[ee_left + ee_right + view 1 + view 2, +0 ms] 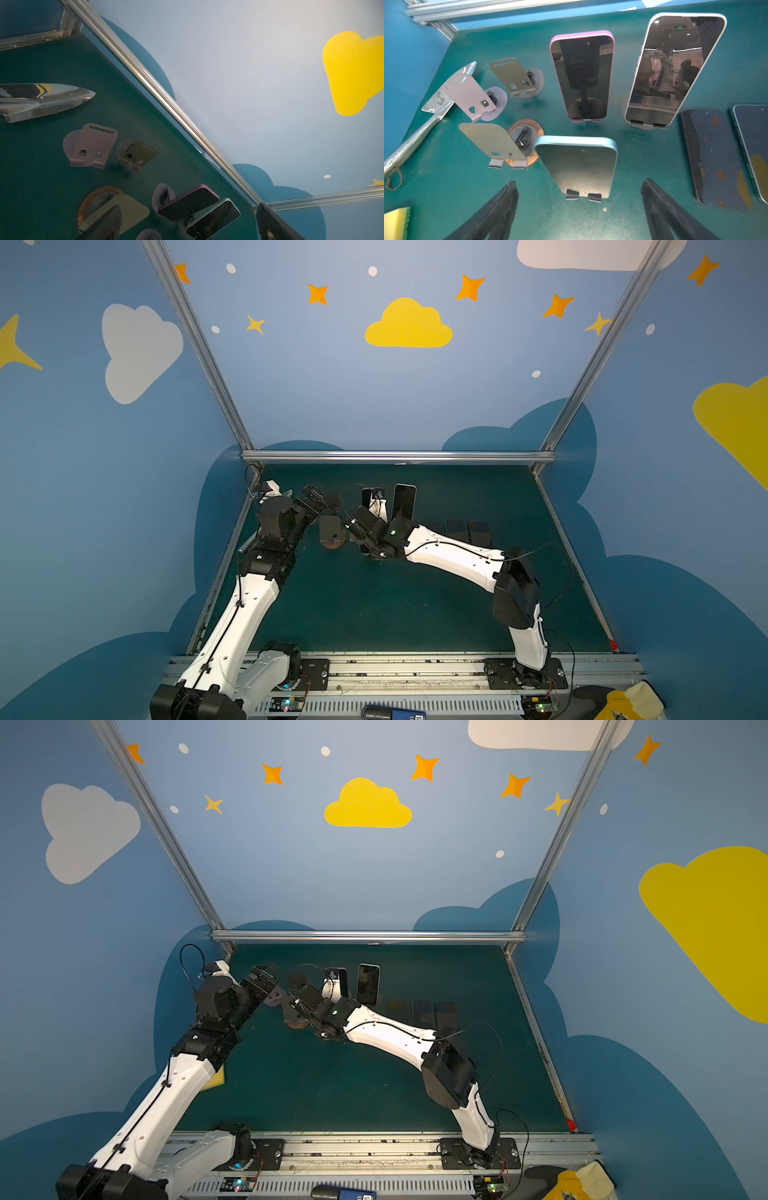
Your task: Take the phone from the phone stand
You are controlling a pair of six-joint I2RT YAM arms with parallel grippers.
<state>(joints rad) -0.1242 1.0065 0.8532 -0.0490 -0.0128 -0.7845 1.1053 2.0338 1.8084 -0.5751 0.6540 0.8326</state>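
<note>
Blue walls (374,398) painted with clouds and stars close in on three sides, and aluminium rails (395,456) run along their foot where they meet the dark green mat (374,605). The front half of the mat lies bare but for a sponge at the left; everything else sits in the back half, crowded toward the left corner.

Three phones stand propped there. The blue phone (577,166) leans on its stand (583,196), nearest the right gripper (579,182). That gripper's jaws are spread wide to either side of the phone, clear of its edges and holding nothing. Behind the blue phone stand a pink phone (582,76) and a white-edged phone (675,68), each on a stand of its own.

To the left are three empty stands: a pinkish one (471,95), an olive one (512,76) and one on a wooden base (496,143). A metal trowel (436,104) lies along the left wall beside them, with a yellow sponge (395,222) nearer the front.

Three flat phones (714,158) lie on the mat just right of the white-edged phone. Past them the mat is open to the right rail.

The left gripper (188,207) hangs above the stands near the left rail, with its jaws wide apart too — nothing between them.
</note>
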